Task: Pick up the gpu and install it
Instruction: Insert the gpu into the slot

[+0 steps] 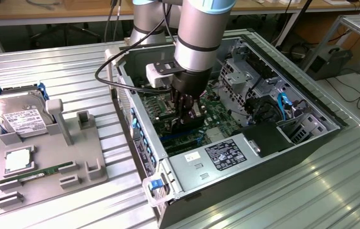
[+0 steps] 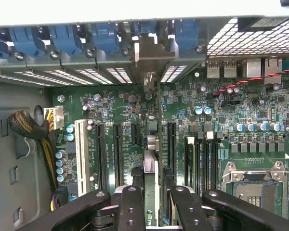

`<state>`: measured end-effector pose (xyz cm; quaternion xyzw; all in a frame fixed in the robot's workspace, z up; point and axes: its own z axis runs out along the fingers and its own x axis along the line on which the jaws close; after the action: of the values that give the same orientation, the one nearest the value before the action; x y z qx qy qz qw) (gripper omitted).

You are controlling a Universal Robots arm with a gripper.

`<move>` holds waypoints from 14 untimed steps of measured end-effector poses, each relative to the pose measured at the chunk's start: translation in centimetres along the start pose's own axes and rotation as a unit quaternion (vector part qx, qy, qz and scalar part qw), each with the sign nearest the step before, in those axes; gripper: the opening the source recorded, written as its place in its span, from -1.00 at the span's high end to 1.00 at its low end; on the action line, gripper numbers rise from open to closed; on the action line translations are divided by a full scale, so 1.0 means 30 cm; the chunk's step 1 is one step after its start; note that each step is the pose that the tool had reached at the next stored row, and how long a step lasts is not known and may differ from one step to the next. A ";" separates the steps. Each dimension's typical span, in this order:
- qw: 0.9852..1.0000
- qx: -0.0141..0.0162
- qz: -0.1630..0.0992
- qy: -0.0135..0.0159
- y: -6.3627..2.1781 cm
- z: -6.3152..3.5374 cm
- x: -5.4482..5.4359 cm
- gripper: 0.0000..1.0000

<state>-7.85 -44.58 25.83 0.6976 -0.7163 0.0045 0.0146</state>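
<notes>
My gripper [image 1: 189, 113] reaches down into the open computer case [image 1: 320, 107] and is shut on the gpu [image 1: 190, 125], a thin dark card held on edge over the green motherboard [image 1: 221, 119]. In the wrist view the gpu [image 2: 151, 159] shows edge-on between the two black fingers [image 2: 131, 207], running along the row of black expansion slots [image 2: 116, 149]. Its silvery bracket [image 2: 151, 60] stands against the rear slot openings, beside the blue latches [image 2: 103, 38]. Whether the card's edge sits in a slot I cannot tell.
A grey fixture [image 1: 46, 157] on the exterior view's left carries a hard drive [image 1: 15, 117] and a green memory stick [image 1: 43, 171]. Inside the case lie the power supply [image 1: 221, 152], a white slot [image 2: 81, 149], the CPU socket [image 2: 253, 185] and a cable bundle [image 2: 31, 130].
</notes>
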 end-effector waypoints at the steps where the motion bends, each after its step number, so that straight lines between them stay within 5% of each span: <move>1: 1.000 0.000 0.000 0.000 0.000 0.000 0.000 0.47; 14: 1.000 0.000 0.000 0.000 0.000 0.000 0.000 0.47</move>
<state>-7.84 -44.58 25.84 0.6976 -0.7163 0.0047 0.0148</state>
